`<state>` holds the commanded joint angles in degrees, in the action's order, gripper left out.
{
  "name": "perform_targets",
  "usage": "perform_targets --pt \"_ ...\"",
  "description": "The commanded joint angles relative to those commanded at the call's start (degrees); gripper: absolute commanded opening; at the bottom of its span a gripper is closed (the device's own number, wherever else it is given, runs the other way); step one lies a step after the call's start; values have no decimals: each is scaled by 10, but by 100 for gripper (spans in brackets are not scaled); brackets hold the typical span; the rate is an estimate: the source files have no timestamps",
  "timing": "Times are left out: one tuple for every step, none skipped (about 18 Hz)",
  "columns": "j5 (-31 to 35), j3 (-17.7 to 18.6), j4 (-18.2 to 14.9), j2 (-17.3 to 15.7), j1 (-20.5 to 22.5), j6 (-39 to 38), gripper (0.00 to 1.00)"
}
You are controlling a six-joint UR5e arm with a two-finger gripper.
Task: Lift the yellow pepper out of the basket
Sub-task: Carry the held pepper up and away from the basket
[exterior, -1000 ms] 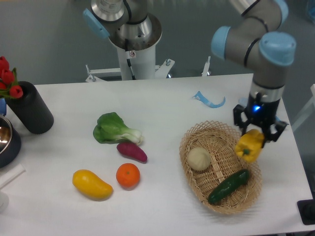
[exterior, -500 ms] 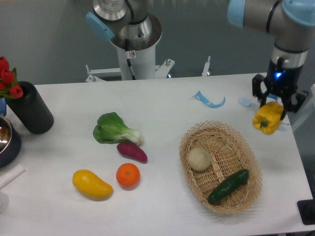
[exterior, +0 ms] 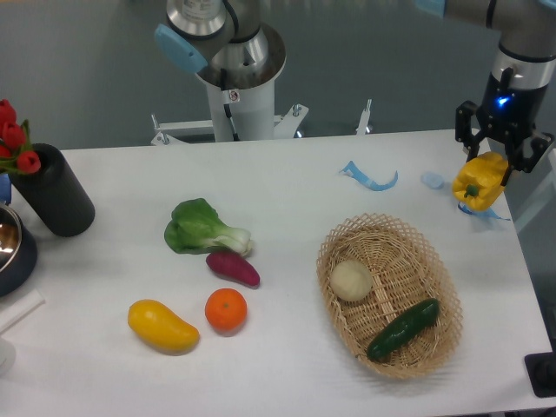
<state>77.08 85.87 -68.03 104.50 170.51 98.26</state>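
- The fixed camera looks down on a white table [exterior: 287, 182], with the arm's grey column and pale blue joints at the back edge.
- An oval, shallow, light tan wicker basket [exterior: 337, 245] with a looped openwork rim sits on the right half of the table. In it lie a round, pale cream vegetable [exterior: 351, 281] at the left side and a long, dark green cucumber [exterior: 403, 329] slanting across the near end; the two are apart from each other.
- At the far left stands a black cylindrical vase [exterior: 54, 191] holding red tulips [exterior: 12, 136]. Just below it, at the picture's edge, a dark bowl [exterior: 10, 246] with a shiny metal inside is partly cut off.
- The black two-finger gripper [exterior: 486, 169], with a blue light glowing on its body, hangs at the upper right, beyond the basket's far right rim and outside it.
- The glossy, lobed, bright yellow pepper [exterior: 479, 182] is pinched between the fingers, which close on its top. It hangs clear of the basket, above the table's right edge, over some small pale blue scraps [exterior: 483, 211].
- Loose on the table left of the basket lie a leafy green bok choy [exterior: 201, 228], a purple sweet potato [exterior: 233, 268] touching its stalk end, a round orange [exterior: 226, 309] and a smooth yellow-orange mango [exterior: 162, 326].
- A curled pale blue strip [exterior: 368, 176] lies behind the basket.
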Motion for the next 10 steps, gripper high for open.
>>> perform_targets --pt "0 -1 1 0 0 -1 34" --pt "0 -1 1 0 -1 -1 34" --pt "0 -2 1 0 -1 -2 34" --pt "0 -2 0 0 -1 -2 34" --pt "0 -3 1 0 -1 -2 34" --pt "0 -4 1 0 -2 -4 34" --pt "-1 -6 0 0 -2 -4 34" --pt "-1 -8 0 0 -3 -5 34" --pt "-1 -7 0 0 -4 -5 34" --pt "-1 -7 0 0 -5 -5 34"
